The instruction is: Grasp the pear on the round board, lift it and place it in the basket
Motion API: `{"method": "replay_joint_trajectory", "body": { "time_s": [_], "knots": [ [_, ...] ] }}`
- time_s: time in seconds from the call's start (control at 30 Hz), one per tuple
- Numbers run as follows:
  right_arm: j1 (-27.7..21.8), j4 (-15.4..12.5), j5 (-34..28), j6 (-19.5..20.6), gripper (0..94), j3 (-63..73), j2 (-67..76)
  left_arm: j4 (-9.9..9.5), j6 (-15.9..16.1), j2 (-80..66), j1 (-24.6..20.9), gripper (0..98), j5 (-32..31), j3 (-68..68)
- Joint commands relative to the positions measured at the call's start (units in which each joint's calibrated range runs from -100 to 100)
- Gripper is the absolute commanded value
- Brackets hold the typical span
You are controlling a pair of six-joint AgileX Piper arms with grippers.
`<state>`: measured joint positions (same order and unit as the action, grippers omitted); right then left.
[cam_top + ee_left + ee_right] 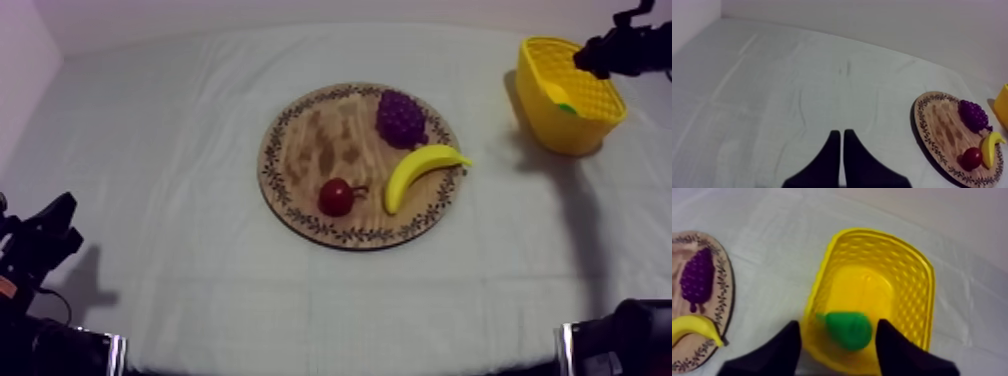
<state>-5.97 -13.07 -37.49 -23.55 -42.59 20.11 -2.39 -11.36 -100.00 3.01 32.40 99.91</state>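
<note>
The green pear (848, 330) lies inside the yellow basket (872, 234), close to its near wall. My right gripper (838, 327) hangs over it, open, with a finger on each side of the pear and a gap on one side. From above, the basket (575, 130) stands at the far right, a bit of the pear (566, 104) shows inside it, and the right gripper (592, 57) is over its rim. The round wooden board (300, 150) sits mid-table. My left gripper (45, 235) rests low at the left, its fingers (834, 150) shut together on nothing.
The board holds a bunch of purple grapes (401, 118), a banana (420, 170) and a small red fruit (336, 197). Bare cloth lies between the board and the basket. Beside the left gripper, the board (939, 120) is some way off.
</note>
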Motion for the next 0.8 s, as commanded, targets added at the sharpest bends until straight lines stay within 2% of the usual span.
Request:
{"method": "replay_joint_trajectory", "body": {
  "time_s": [0.0,0.17,0.27,0.37,0.53,0.63,0.77],
  "knots": [
    [1.4,-0.2,1.9,1.0,26.3,-9.6,15.5,-0.02,0.0,0.0,0.0,0.1,0.0,0.0],
    [2.7,0.5,2.2,3.1,10.0,-22.1,31.9,-0.02,0.0,0.0,0.0,0.1,0.0,0.0],
    [2.5,1.4,2.8,4.4,3.7,-30.3,40.8,-0.02,0.0,0.0,0.0,0.1,0.0,0.0],
    [3.1,3.8,4.2,6.5,1.5,-38.0,48.3,-0.02,0.0,0.0,0.0,0.1,0.0,0.0],
    [4.5,9.6,5.8,10.4,0.5,-49.3,59.0,-0.02,0.0,0.0,0.0,0.1,0.0,0.0],
    [4.4,11.2,5.0,11.4,0.4,-53.9,64.1,-0.02,0.0,0.0,0.0,0.1,0.0,0.0],
    [4.3,11.5,1.2,12.6,0.3,-56.3,69.8,-0.02,0.0,0.0,0.0,0.1,0.0,0.0]
  ]
}}
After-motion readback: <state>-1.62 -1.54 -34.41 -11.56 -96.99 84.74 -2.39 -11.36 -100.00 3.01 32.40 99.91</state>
